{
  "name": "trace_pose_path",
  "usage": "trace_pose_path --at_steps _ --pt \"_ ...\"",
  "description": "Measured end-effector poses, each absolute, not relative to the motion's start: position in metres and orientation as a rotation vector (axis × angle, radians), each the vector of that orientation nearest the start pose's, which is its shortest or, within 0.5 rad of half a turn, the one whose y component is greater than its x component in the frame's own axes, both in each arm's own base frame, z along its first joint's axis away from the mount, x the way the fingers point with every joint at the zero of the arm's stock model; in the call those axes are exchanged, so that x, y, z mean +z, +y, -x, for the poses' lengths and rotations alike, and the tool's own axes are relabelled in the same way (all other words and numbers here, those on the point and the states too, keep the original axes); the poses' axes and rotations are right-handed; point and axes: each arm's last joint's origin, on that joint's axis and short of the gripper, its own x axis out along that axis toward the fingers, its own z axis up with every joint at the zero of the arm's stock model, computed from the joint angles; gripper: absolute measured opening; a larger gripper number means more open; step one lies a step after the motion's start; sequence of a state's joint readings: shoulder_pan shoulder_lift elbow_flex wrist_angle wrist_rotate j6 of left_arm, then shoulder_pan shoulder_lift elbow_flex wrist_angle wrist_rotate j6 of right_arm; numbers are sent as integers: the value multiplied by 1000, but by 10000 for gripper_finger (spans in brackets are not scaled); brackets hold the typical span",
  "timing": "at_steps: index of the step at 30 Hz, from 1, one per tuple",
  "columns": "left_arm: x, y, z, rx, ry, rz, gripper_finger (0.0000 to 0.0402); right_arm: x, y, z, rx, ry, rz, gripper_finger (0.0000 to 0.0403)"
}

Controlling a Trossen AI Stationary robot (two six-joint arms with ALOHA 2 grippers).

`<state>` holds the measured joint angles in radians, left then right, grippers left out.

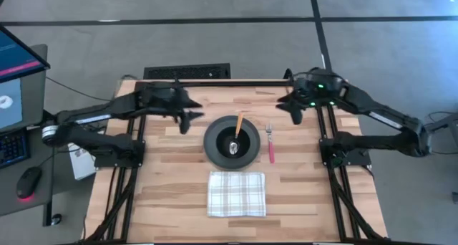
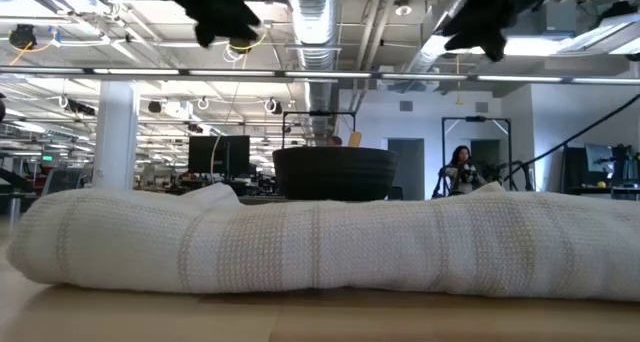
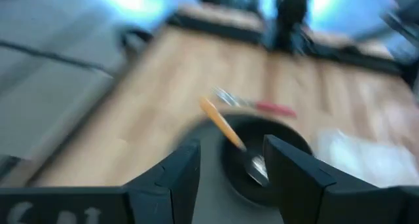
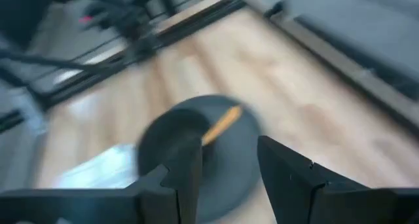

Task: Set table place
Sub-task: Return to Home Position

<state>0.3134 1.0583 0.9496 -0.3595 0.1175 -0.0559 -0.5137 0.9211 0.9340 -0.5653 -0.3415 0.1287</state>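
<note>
Wooden table (image 1: 164, 180) set. My left gripper (image 1: 187, 117) at ten o'clock of the plate (image 1: 210, 150), right gripper (image 1: 293, 107) at two, both part open, empty. I should pull back high and slow.

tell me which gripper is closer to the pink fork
Right. The right gripper hovers open just past the tine end of the fork; the left gripper, also open, is across the plate from it, farther off.
</note>
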Motion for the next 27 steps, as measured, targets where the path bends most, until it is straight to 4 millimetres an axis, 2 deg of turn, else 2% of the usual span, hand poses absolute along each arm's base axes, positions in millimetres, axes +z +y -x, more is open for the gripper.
trace_pose_path --at_steps 4,9,12,16,19,27 --pt "339 57 -181 325 291 96 158 336 -70 -138 -319 428 -274 173" --pt "331 43 -140 371 121 67 158 322 -58 -123 -283 325 -173 171" --pt "314 38 -123 386 50 66 158 305 -54 -123 -255 244 -138 171" --pt "281 34 -108 386 13 66 158 277 -48 -123 -207 136 -98 173" --pt "257 32 -103 363 -49 77 158 258 -43 -121 -179 67 -102 173" --pt "216 30 -95 373 -114 130 158 216 -37 -112 -160 -29 -139 172"
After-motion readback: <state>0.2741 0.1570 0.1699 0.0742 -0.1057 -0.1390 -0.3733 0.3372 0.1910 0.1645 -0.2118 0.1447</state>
